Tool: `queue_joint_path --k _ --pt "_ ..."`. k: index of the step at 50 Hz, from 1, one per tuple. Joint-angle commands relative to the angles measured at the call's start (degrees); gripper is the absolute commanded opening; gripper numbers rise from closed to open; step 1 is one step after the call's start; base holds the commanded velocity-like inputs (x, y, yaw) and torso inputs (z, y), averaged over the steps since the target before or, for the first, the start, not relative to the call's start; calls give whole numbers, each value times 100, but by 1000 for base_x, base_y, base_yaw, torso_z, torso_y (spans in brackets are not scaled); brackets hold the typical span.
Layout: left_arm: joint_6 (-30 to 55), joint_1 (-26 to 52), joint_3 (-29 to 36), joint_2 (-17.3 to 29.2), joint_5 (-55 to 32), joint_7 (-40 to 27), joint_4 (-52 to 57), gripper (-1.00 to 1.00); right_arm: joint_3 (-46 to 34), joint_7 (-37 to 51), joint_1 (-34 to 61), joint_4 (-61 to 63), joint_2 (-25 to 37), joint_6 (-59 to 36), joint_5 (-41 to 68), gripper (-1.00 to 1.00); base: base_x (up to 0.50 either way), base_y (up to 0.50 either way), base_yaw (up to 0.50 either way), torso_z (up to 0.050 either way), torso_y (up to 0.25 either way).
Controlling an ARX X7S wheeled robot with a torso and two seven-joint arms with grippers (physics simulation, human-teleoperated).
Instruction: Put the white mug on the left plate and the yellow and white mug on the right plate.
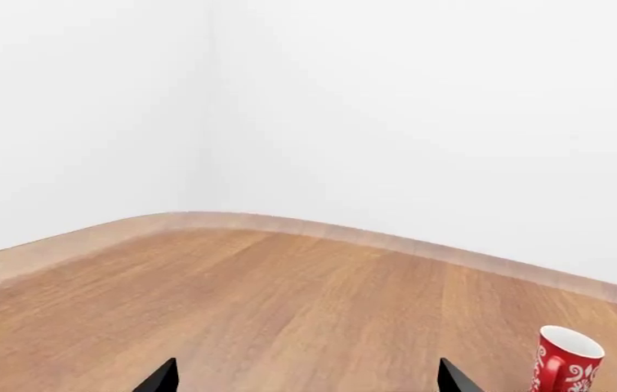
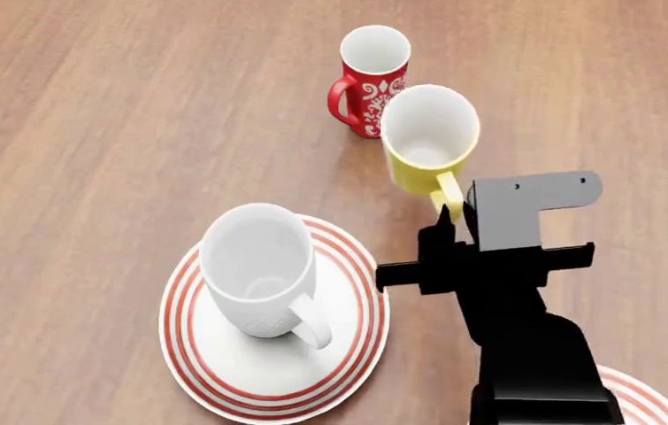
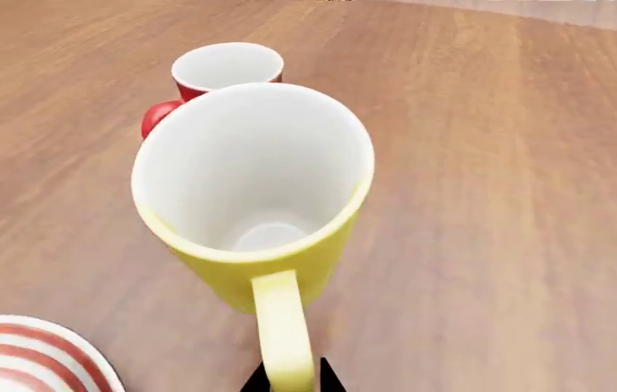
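The yellow and white mug (image 2: 428, 142) is standing on the counter (image 2: 110, 133), touching the red patterned mug (image 2: 369, 80). I am pinching its handle (image 3: 284, 343) in the right pincer (image 3: 288, 377); I should lift straight, sparing the red one. White mug (image 2: 260, 270) is sitting on the left plate (image 2: 210, 376).

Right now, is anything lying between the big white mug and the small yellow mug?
No. In the head view only bare wooden table separates the large white ceramic mug from the small yellow mug.
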State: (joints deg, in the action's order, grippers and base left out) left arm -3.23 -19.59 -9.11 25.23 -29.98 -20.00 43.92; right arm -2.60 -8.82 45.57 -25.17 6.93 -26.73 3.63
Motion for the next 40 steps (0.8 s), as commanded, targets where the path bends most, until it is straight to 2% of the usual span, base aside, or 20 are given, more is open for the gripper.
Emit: queue_joint_path --k 1,11,24,40 --pt "32 24 112 -16 90 -24 77 100 249 -281 -753 1945 328 -1084 381 -100 0 0 0 0 0" --pt "230 289 278 75 168 -32 -9 100 901 -336 -1545 3695 805 -2019 794 -100 0 0 0 0 0" --pt "390 550 346 145 76 -68 -110 100 1002 -362 -2429 5651 1280 -3255 978 -100 0 0 0 0 0" --pt "353 428 322 125 102 -143 -15 100 2020 -670 -4235 6565 1449 -2856 1197 -100 0 0 0 0 1"
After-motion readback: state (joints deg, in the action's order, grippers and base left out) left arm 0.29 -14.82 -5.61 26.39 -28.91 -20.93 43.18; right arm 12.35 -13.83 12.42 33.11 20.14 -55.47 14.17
